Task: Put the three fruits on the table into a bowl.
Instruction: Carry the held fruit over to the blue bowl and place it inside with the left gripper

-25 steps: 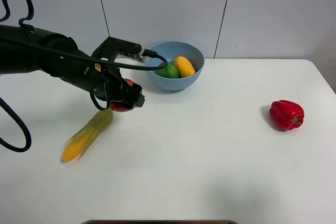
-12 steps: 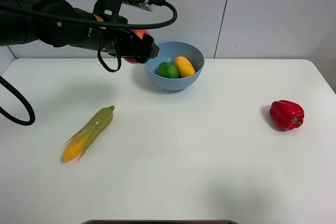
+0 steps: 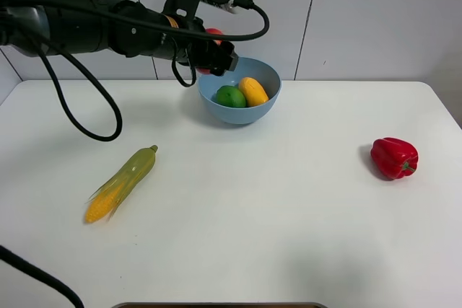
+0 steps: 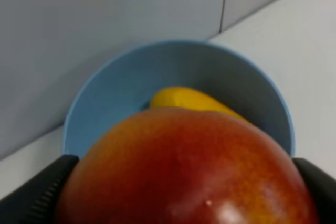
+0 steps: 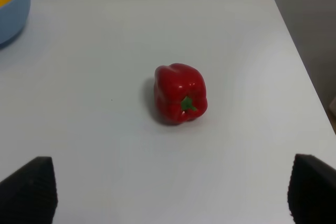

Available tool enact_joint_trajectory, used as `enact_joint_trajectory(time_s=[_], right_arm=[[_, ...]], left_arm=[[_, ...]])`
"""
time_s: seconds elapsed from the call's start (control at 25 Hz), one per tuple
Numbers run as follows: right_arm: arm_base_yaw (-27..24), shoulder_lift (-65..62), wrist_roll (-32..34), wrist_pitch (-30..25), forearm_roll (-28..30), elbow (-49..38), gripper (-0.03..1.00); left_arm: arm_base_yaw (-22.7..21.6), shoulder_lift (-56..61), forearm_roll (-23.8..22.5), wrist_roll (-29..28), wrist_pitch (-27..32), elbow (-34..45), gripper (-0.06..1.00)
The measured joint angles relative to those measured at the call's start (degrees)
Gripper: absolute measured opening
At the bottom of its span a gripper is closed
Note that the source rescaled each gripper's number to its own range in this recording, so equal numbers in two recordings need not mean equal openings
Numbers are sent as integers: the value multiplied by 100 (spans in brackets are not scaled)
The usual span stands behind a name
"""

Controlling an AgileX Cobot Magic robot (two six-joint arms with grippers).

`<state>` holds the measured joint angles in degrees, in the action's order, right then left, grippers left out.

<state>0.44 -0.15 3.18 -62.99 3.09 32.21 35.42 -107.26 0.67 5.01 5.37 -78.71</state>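
My left gripper (image 3: 211,53) is shut on the red apple (image 3: 214,33) and holds it in the air at the left rim of the light-blue bowl (image 3: 258,110), which stands at the back of the white table (image 3: 289,214). The green lime (image 3: 231,97) and the yellow-orange mango-like fruit (image 3: 253,91) lie inside the bowl. In the left wrist view the apple (image 4: 189,171) fills the foreground between the fingers (image 4: 39,195), with the bowl (image 4: 105,98) and the mango-like fruit (image 4: 184,99) beyond. My right gripper (image 5: 173,223) is open; only its fingertips (image 5: 29,190) show. The right arm is out of the exterior view.
A red bell pepper (image 3: 394,157) lies at the right side of the table, also seen in the right wrist view (image 5: 180,100). A green-husked corn cob (image 3: 120,184) lies at the left front. The left arm's black cables (image 3: 79,106) hang over the table's left side.
My left gripper lifted the apple from the table beside the corn cob, carried it up and to the right, and now holds it at the bowl's left rim.
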Motion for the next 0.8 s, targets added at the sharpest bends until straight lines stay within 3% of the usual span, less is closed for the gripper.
enact_joint_trajectory(time_s=[0.44,0.8], right_arm=[[0,0,0,0,0,0,98],[0,0,0,0,0,0,98]], left_arm=[[-202,-1152,-144,0,-124,-1240,1],[-507,-1769,-200,13,-289,-1461,1]])
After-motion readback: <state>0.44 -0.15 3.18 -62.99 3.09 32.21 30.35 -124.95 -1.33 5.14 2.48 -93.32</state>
